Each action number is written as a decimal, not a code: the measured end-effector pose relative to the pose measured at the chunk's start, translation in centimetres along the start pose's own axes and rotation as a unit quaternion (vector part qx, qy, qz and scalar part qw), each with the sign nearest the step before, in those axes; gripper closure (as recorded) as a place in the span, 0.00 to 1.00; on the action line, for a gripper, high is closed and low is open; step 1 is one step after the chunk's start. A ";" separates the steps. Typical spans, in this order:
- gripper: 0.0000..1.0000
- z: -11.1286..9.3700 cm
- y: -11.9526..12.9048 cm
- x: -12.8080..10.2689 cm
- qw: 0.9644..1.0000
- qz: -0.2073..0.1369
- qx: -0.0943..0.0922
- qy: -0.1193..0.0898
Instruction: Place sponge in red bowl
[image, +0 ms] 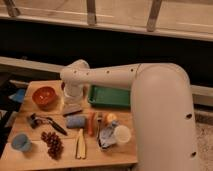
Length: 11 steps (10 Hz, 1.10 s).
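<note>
The blue sponge (pixel 76 121) lies on the wooden table (pixel 125 155), near its middle. The red bowl (pixel 44 96) stands at the table's back left and looks empty. My gripper (pixel 72 108) hangs from the white arm (pixel 107 76) just behind and above the sponge, to the right of the bowl. Its grey tip sits well above the table. It does not touch the sponge.
A green tray (pixel 107 96) lies at the back right. A black-handled tool (pixel 46 122), a blue cup (pixel 20 142), grapes (pixel 53 143), a banana (pixel 80 145), a carrot (pixel 91 123), a white cup (pixel 122 134) and a crumpled bag (pixel 106 135) lie around the sponge.
</note>
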 end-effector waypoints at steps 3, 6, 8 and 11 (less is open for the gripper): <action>0.34 2.2 -1.8 0.9 0.999 0.024 -0.007 0.021; 0.34 4.1 -2.8 1.1 0.998 0.041 -0.009 0.042; 0.34 4.9 -3.3 1.4 0.997 0.053 -0.010 0.052; 0.34 6.0 -4.0 2.1 0.996 0.065 -0.012 0.067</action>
